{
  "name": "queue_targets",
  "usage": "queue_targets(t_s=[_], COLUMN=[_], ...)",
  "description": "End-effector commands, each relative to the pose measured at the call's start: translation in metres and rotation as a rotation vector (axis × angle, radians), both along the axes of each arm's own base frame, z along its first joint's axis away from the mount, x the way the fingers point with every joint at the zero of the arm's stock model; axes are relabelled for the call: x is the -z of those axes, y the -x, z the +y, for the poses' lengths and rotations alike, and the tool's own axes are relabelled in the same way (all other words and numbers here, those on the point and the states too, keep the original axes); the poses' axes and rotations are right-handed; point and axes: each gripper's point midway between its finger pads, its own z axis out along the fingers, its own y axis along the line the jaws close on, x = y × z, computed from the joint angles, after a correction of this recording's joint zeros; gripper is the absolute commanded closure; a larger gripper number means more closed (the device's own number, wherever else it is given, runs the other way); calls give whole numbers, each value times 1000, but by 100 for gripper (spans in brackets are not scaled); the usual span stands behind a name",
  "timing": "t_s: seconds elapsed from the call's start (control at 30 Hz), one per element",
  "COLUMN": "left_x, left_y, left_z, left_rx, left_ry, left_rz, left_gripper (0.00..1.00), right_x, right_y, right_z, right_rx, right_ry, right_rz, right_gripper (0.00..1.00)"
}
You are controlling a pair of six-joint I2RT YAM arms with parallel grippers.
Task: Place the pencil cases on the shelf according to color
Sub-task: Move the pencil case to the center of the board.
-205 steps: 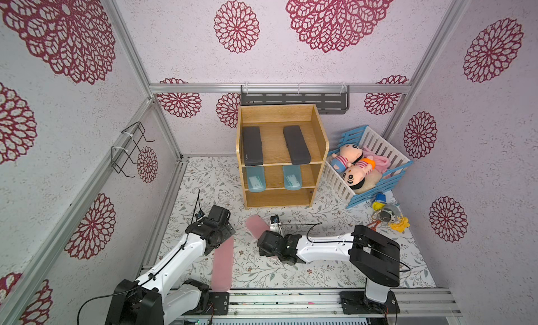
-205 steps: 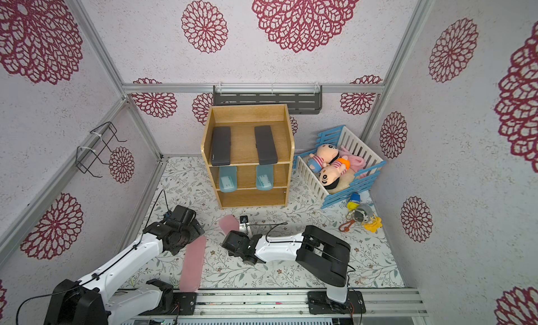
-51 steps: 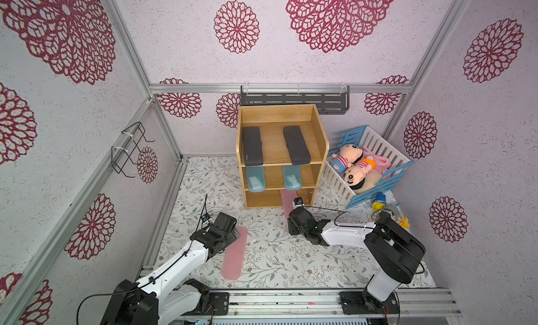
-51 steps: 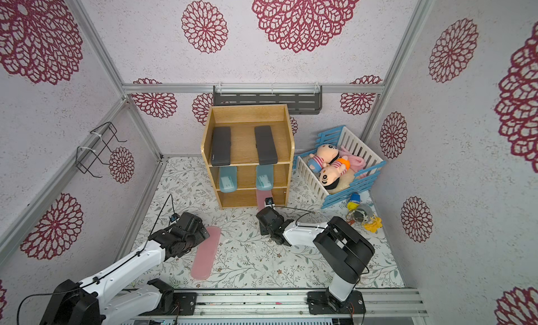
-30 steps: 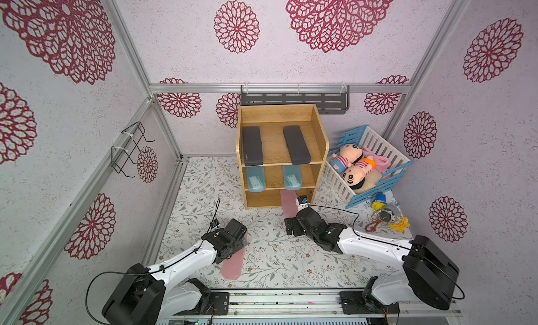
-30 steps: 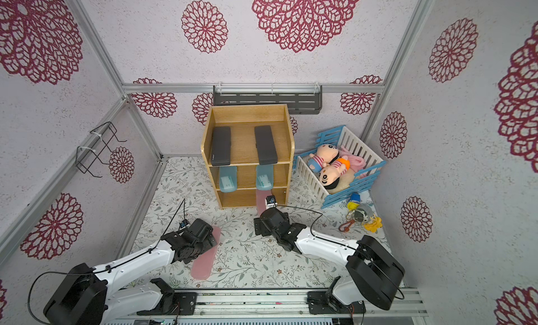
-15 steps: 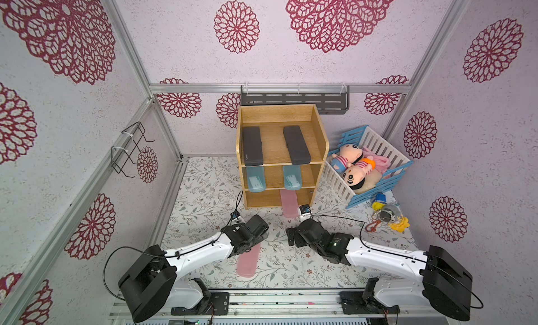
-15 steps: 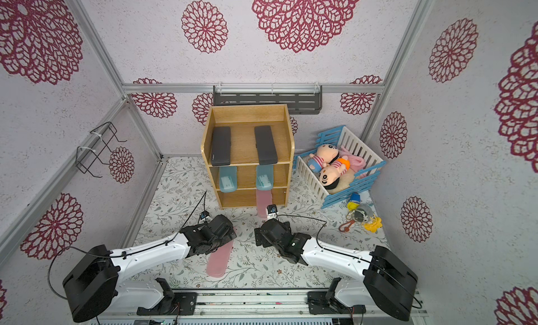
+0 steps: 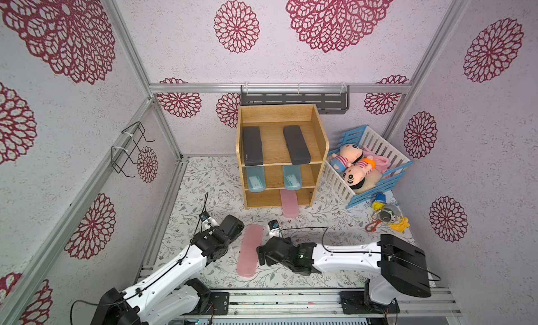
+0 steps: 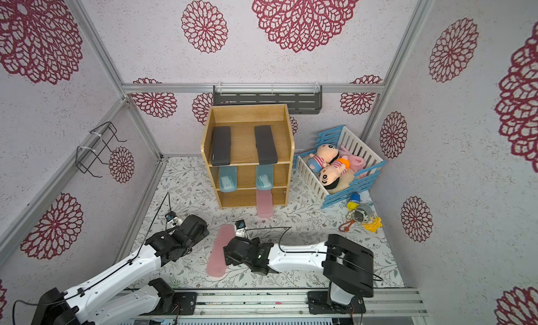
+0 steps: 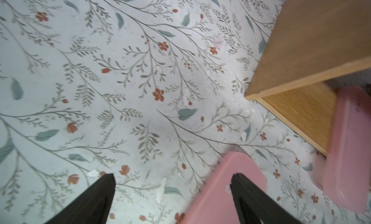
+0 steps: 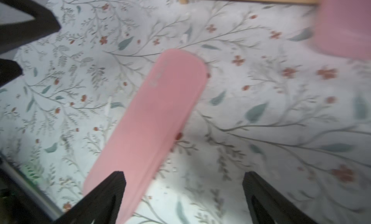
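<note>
The table (image 9: 203, 178), covered in a pale floral cloth, carries the light-wood, open-fronted three-tier shelf (image 9: 275, 147) at its far side. Two black rectangular pencil cases (image 9: 252, 145) lie side by side and apart on the top tier. Two translucent teal-blue pencil cases (image 9: 255, 179) sit on the middle tier, their rear ends hidden under the board above. One pink round-ended pencil case (image 9: 289, 204) lies in the bottom tier, its back part hidden and its front end jutting out onto the cloth. The second pink pencil case (image 9: 249, 250) lies flat on the table in front of the shelf, between the two arms. Both top views hide the left gripper's fingers under the wrist body. In the wrist views the left gripper (image 11: 172, 178) stands wide with nothing held, one finger crossing the loose case's rounded end; contact is unclear. The right gripper (image 12: 183, 176) is also spread wide and empty, one finger over the case's other end in a blurred picture.
</note>
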Motion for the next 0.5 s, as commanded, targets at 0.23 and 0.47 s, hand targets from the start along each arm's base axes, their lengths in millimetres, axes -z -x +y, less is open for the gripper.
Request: queue_targets(t_s=[0.23, 0.47], left_x=[4, 2], left_y=[20, 21], left_z=[47, 53], left_rx=[-71, -81], left_ry=[-55, -33], left_rz=[58, 43], left_gripper=[3, 3], right_x=[17, 42], right_y=[35, 44], right_z=[53, 55], right_rx=[-4, -3], right_ry=[65, 199], right_rz=[118, 133], right_gripper=[1, 1])
